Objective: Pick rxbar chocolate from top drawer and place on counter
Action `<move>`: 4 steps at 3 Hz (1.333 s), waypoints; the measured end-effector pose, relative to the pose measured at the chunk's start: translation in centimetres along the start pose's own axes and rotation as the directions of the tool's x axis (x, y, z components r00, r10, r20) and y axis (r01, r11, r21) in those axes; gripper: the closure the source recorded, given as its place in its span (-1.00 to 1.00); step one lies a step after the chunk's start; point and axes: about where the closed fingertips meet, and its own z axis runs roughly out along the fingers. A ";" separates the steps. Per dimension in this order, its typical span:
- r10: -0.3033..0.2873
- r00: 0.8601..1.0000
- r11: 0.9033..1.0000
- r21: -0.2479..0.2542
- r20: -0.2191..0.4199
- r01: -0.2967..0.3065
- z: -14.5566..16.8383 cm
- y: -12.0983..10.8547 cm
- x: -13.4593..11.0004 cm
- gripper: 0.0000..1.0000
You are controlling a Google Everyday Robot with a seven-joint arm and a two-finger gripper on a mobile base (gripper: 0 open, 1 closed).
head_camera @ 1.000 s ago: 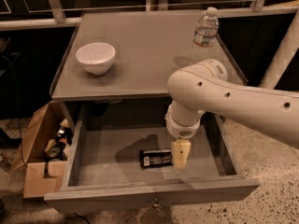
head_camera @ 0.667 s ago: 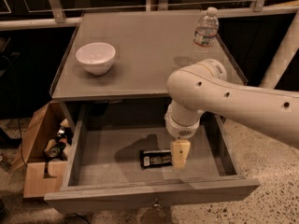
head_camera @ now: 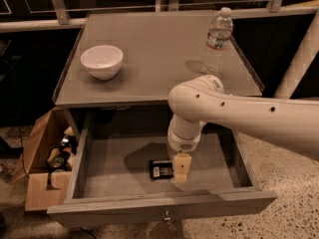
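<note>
- Since the earlier frame the gripper [head_camera: 182, 169] has slid a little toward 9 o'clock, closing on the bar, while everything else has stayed put.
- It hangs low inside the top drawer [head_camera: 119, 173], near the front wall. Whether it is apart, together or clamped on anything I cannot tell, as only one pale side of it shows.
- Just at its 9 o'clock lies the rxbar chocolate [head_camera: 160, 169], flat on the drawer bottom, with its right end touching or tucked behind the gripper.
- Behind the gripper, the white arm [head_camera: 239, 116] reaches in from 3 o'clock, its elbow over the drawer's back edge.
- Above is the desk [head_camera: 159, 44] – a white bowl [head_camera: 101, 61] at its 9 o'clock and a water bottle [head_camera: 218, 41] at 2 o'clock, with bare grey surface between them.
- A cardboard box [head_camera: 37, 188] sits on the floor at the drawer's 9 o'clock.
- As for progress, the drawer is open and the reach is nearly done. The grasp, the lift and the placing on the desk are all still to come.
</note>
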 end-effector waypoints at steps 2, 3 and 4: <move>0.024 1.000 0.999 -0.045 0.002 -0.024 3.9 -1.8 0.0 -1.00; 0.024 1.000 0.999 -0.045 0.002 -0.024 3.9 -1.8 0.0 -0.62; 0.024 1.000 0.999 -0.045 0.002 -0.024 3.9 -1.8 0.0 -0.60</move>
